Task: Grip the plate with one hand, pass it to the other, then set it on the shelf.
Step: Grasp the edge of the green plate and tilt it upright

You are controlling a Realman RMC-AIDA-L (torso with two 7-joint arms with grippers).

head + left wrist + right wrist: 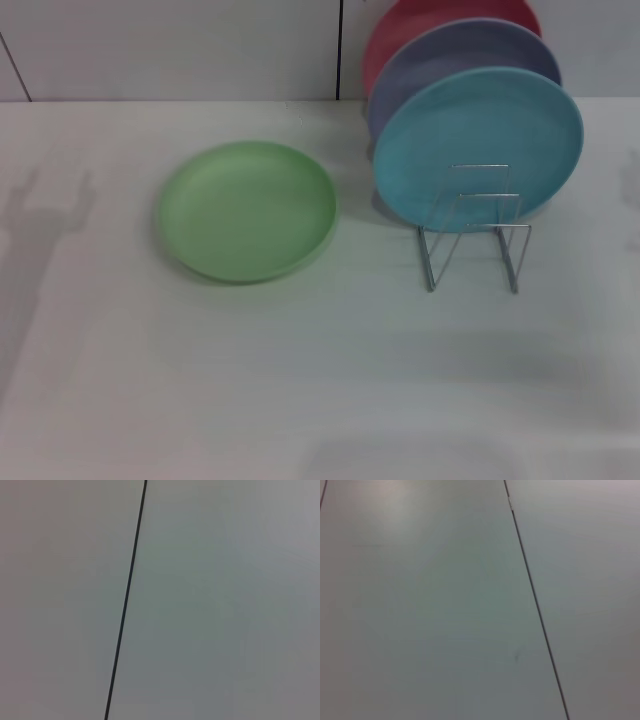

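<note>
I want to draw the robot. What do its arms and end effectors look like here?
These pictures can't tell you: neither arm nor end effector shows in any view. The head view holds only the green plate lying flat on the white table, and the wire rack with turquoise, lavender and pink plates standing in it. Both wrist views show just plain pale panels with a thin dark seam.

Bare test-lab setup: plain white bench [300, 380], white panelled wall [180, 45] at frame top, coloured plates staged in wire rack [475, 235].
</note>
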